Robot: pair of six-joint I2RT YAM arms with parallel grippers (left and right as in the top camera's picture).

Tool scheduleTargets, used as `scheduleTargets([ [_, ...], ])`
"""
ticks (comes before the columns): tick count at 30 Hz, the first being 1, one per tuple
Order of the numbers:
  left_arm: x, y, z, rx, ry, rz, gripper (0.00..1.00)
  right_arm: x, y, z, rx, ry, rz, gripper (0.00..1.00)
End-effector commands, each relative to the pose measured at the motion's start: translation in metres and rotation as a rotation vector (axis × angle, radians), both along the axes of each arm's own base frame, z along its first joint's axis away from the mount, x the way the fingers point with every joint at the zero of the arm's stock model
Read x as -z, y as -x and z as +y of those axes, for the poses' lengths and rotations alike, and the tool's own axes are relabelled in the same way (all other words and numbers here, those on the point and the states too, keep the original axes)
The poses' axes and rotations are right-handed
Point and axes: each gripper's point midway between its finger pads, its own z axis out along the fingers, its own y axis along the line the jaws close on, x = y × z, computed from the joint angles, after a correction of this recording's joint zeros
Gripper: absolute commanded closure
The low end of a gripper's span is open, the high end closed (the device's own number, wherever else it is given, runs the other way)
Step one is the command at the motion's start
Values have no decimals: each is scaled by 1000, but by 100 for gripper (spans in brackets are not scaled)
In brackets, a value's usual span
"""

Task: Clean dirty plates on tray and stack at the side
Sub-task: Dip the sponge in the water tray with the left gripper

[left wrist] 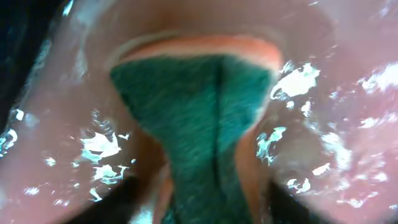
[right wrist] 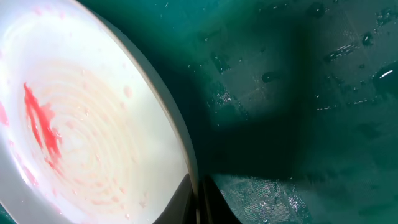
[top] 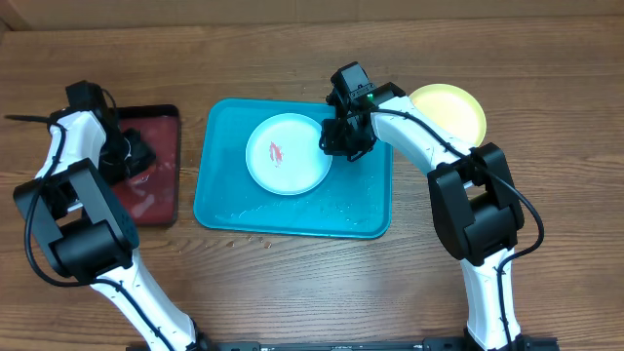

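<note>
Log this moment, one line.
left gripper: at sponge, red tray | right gripper: shut at smeared plate rim | yellow plate: off blue tray

Bare tray (top: pixel 219 185) floor left of the plate (top: pixel 287 154); right hand (top: pixel 331 146) at its right rim.

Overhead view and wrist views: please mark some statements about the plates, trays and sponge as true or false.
1. The pale plate on the turquoise tray has a red smear. True.
2. The yellow-green plate lies on that tray. False: it lies on the table beside it.
3. The right gripper is at the pale plate's right rim. True.
4. The left gripper is over the turquoise tray. False: it is over the dark-red tray.
5. The sponge is blue. False: it is green and orange.
</note>
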Motion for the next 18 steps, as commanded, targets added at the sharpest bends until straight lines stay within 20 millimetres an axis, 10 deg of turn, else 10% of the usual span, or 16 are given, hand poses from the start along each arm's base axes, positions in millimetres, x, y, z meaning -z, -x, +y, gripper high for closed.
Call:
scheduleTargets([
  [1, 18, 8, -18, -16, 95, 29, 87, -6, 2, 4, -4, -20, -3, 96],
  [5, 18, 8, -18, -27, 96, 29, 91, -6, 2, 4, -4, -20, -3, 96],
  [6, 18, 8, -18, -27, 96, 29, 69, -6, 2, 4, -4, -20, -3, 96],
  [7, 18, 8, -18, -27, 96, 29, 20, -6, 2, 4, -4, -20, -3, 96],
  [8, 18, 8, -18, -27, 97, 30, 0, -6, 2, 4, -4, -20, -3, 96],
  [14, 18, 18, -22, -28, 113, 68, 0, -6, 1, 5, -4, -22, -6, 96],
  [18, 18, 19, -21, -29, 106, 75, 61, -6, 1, 5, -4, -22, -8, 96],
])
